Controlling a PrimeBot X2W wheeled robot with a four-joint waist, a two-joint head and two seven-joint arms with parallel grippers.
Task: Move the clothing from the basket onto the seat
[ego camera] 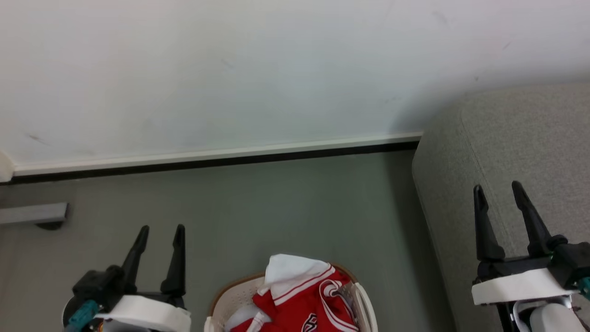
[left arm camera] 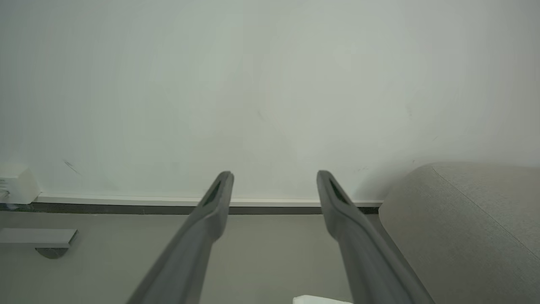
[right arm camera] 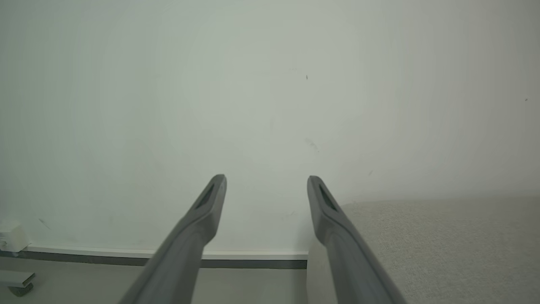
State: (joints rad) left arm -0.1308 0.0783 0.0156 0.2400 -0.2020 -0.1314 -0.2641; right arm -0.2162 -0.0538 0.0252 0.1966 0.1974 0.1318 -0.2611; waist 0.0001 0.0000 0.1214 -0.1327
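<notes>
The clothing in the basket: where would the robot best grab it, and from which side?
Probably the raised white fold at the top of the clothing, pinched from above. It bunches up higher than the basket rim, so a grip can close on loose cloth without hitting plastic.

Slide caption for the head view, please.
Left end effector and right end effector open, clothing in the basket between them, seat at right.

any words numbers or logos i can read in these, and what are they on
None reads clearly.
Dark white-outlined lettering on the red jersey with white trim in the white perforated plastic basket: cut off at the picture's bottom edge, unreadable.
Small white box by the wall: faint marks, too blurred.
</notes>
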